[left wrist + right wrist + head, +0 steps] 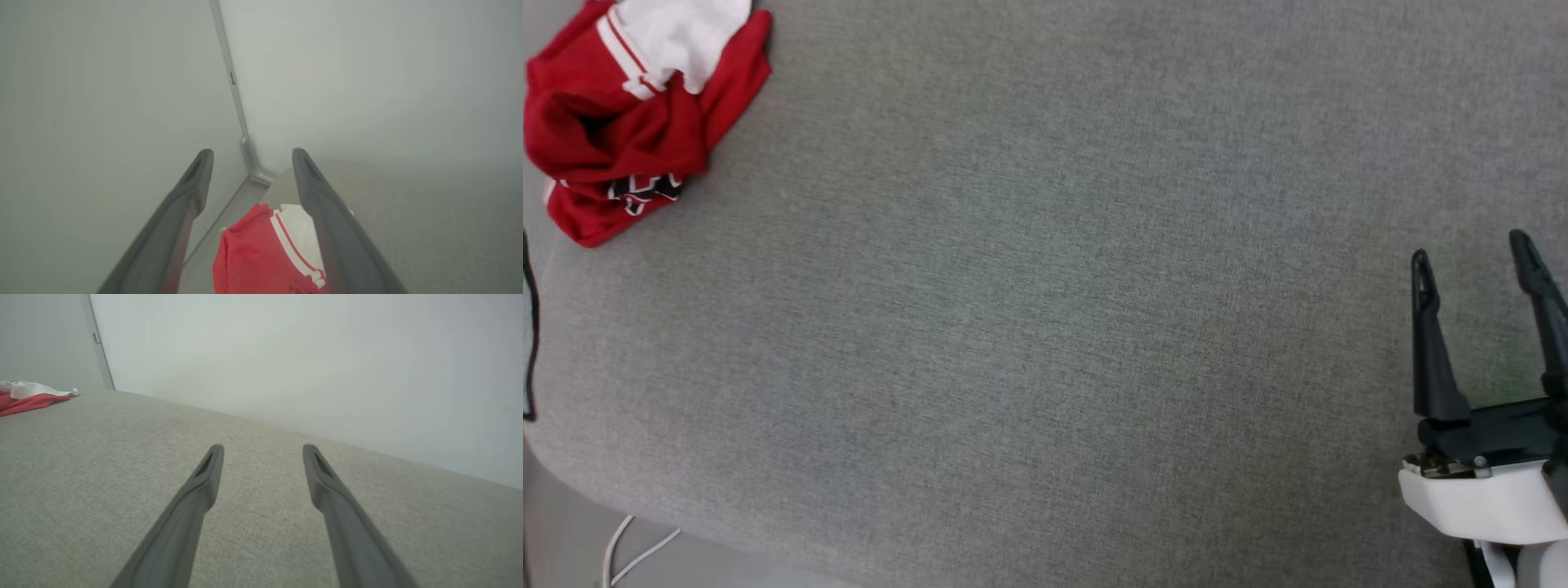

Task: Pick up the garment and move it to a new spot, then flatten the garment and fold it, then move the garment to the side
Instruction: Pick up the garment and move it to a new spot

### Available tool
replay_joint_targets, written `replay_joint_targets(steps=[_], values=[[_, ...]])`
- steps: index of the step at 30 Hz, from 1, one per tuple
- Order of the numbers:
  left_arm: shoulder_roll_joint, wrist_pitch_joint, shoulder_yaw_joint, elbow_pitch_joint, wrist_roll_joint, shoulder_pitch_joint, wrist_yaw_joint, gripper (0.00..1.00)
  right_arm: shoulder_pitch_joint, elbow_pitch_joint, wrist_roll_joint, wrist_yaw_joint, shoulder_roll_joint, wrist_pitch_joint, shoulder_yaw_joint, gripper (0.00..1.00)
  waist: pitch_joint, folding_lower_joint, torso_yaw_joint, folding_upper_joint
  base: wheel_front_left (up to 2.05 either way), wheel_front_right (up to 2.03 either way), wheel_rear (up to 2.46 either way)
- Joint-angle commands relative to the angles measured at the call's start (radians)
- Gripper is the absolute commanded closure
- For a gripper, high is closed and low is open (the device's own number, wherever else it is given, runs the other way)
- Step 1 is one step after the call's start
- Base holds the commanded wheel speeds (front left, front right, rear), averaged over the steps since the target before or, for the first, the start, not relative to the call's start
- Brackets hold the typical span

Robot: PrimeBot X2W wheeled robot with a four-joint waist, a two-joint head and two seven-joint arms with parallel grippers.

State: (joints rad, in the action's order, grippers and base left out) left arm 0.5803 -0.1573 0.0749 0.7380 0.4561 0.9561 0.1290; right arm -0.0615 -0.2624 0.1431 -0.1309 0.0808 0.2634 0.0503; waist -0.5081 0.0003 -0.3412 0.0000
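Head view showed a grey upholstered surface [1045,327], the crumpled red jersey [637,122] at its far left corner, awaiting pickup. The right gripper [1470,247] gaped empty, well apart; the left gripper [252,153] hovered open short of the jersey, needing to descend and pinch.

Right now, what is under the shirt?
The shirt lies crumpled on the grey cushion, near its corner. Whether anything is hidden beneath its folds cannot be seen.

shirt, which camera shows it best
Head view: the shirt lies crumpled on the grey surface, upper left, almost whole, with lettering visible. The left wrist view gives a hazy, cropped part; the right wrist view a far sliver at its left edge.
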Motion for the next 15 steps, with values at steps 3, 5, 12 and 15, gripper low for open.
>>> replay_joint_targets(steps=[3, 5, 12, 15], values=[[0.034, 0.144, -0.087, 0.056, 0.141, 0.046, -0.001, 0.0, -0.019, -0.036, 0.011, 0.0, 0.022, 0.002, 0.009, 0.0, -0.064, -0.0003, 0.013, 0.0, 0.0, 0.0, 0.0], [0.072, 0.236, -0.137, 0.07, 0.221, 0.058, -0.001, 0.0, -0.021, -0.053, 0.016, 0.0, 0.031, 0.002, 0.008, 0.0, -0.086, -0.0003, 0.018, 0.0, 0.0, 0.0, 0.0], [0.149, 0.567, -0.238, 0.049, 0.53, 0.057, -0.001, 0.0, -0.033, -0.116, 0.036, 0.0, 0.053, 0.002, 0.003, 0.0, -0.156, -0.0003, 0.033, 0.0, 0.0, 0.0, 0.0], [0.175, 0.667, -0.27, 0.055, 0.605, 0.046, -0.001, 0.0, -0.037, -0.142, 0.043, 0.0, 0.059, 0.002, 0.003, 0.0, -0.183, -0.0003, 0.04, 0.0, 0.0, 0.0, 0.0]])
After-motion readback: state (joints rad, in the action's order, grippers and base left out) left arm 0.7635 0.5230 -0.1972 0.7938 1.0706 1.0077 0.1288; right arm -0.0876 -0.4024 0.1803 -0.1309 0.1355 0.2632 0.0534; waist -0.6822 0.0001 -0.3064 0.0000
